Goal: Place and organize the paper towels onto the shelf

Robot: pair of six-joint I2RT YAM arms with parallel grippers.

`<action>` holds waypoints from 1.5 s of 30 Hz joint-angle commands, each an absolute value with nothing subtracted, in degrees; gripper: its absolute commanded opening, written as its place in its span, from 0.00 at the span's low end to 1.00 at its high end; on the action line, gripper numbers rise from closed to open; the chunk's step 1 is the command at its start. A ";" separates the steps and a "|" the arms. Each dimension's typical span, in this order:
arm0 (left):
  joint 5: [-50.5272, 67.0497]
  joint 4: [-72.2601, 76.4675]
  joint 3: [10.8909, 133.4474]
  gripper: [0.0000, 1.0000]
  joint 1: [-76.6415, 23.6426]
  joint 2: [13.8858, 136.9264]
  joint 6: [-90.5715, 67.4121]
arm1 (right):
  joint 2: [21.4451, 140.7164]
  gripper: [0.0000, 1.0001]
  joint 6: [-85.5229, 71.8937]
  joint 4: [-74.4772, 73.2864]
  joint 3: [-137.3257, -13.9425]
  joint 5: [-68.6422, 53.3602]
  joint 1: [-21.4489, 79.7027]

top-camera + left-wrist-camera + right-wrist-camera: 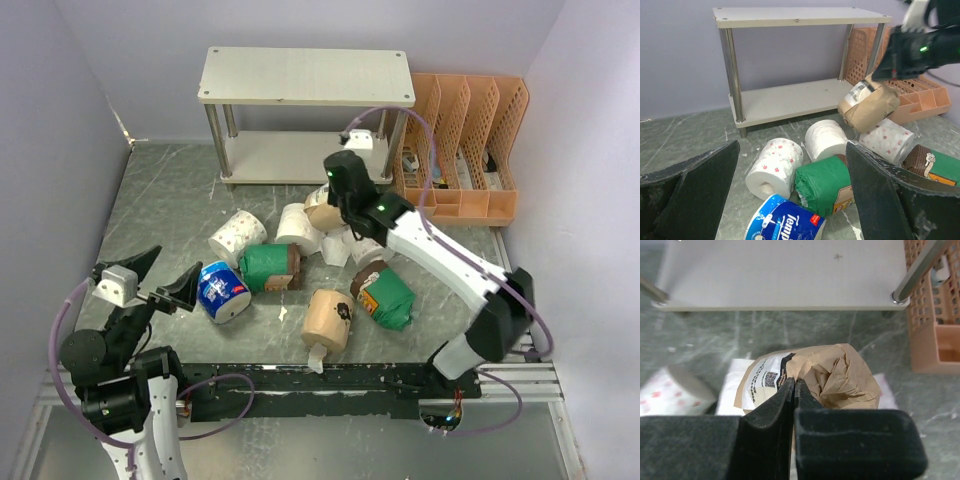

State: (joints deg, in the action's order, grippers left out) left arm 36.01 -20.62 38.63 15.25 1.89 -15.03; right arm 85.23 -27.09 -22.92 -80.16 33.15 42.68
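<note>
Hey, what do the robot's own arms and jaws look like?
Both arms have white tubular links joined by black joint housings. The right arm shows small green lights on its black wrist section. The left arm carries a white camera block near its wrist. Pale lilac cables loop along each arm. The jaws are matte black, broad and wedge-shaped.

- Shelf: two tiers, far end of desk.
- Organizer: orange, just right of shelf.
- Rolls, clustered mid-desk: patterned roll, green roll, blue-white roll, tan roll.
- Right end effector: over brown roll.
- Left end effector: jaws spread, beside blue-white roll.
</note>
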 commanded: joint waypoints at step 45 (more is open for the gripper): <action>33.21 -19.42 39.47 0.99 12.77 -0.18 -15.88 | 129.45 0.00 34.54 32.22 -100.98 39.96 28.04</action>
